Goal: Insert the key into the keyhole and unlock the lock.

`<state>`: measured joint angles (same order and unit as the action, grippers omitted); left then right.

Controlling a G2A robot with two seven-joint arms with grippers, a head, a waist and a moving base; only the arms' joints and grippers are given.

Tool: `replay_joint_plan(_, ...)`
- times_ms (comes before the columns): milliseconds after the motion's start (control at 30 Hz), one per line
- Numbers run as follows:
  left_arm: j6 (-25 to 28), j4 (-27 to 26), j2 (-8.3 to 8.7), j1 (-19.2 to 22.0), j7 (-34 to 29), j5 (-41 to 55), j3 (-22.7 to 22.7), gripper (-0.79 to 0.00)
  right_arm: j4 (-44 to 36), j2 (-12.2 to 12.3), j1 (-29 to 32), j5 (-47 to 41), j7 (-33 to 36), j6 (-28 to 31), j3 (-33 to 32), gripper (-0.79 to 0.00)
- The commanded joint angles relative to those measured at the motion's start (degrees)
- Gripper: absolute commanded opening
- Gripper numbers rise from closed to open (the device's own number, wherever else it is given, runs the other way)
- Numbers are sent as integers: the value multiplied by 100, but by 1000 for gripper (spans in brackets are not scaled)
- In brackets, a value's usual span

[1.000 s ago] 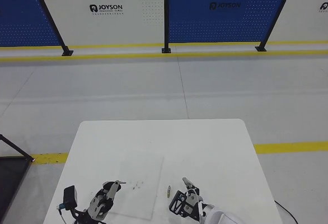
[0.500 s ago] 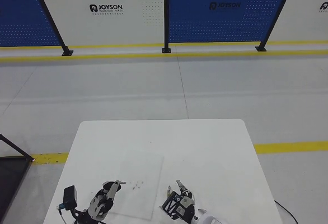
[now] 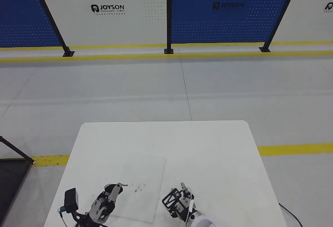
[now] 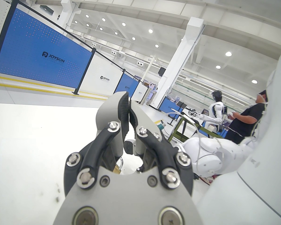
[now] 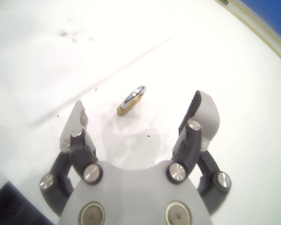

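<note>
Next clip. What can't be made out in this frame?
Key: left wrist view, the shut left gripper would hide any held key.
Keyhole: right wrist view, too small and blurred on the padlock.
Padlock: top view, covered by the right gripper.
Brass piece: left wrist view, mostly behind that gripper's linkage; unidentifiable.

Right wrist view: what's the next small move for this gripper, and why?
Probably ease the right gripper down so that its fingers straddle the lock. Its jaws stand open, and the lock lies on the table, untouched, about centred in the gap between the fingertips.
</note>
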<state>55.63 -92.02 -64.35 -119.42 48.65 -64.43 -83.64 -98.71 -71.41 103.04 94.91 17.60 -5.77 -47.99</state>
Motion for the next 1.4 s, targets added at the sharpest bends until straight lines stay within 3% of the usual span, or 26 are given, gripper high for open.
replay_joint_plan(0, 0, 0, 0, 0, 0, 0, 0, -785, 77, -16, -50, -53, -8, -23, 21, -409)
replay_joint_plan(433, 0, 0, 0, 0, 0, 0, 0, -785, 526, -110, -323, -363, -103, -33, 153, -443)
replay_joint_plan(600, 0, 0, 0, 0, 0, 0, 0, -785, 641, -146, -411, -449, -127, -80, 195, -597)
replay_joint_plan(733, 0, 0, 0, 0, 0, 0, 0, -785, 695, -166, -447, -521, -166, -122, 205, -785)
replay_joint_plan(1000, 0, 0, 0, 0, 0, 0, 0, -785, 456, -122, -268, -776, -716, -54, 5, -785)
replay_joint_plan(1133, 0, 0, 0, 0, 0, 0, 0, -785, 188, -9, -108, -1326, -1613, 713, -430, -785)
replay_joint_plan(1367, 140, -151, -18, 73, -142, 145, 190, -785, 422, 188, -80, -2527, -3517, 3115, -1171, -785)
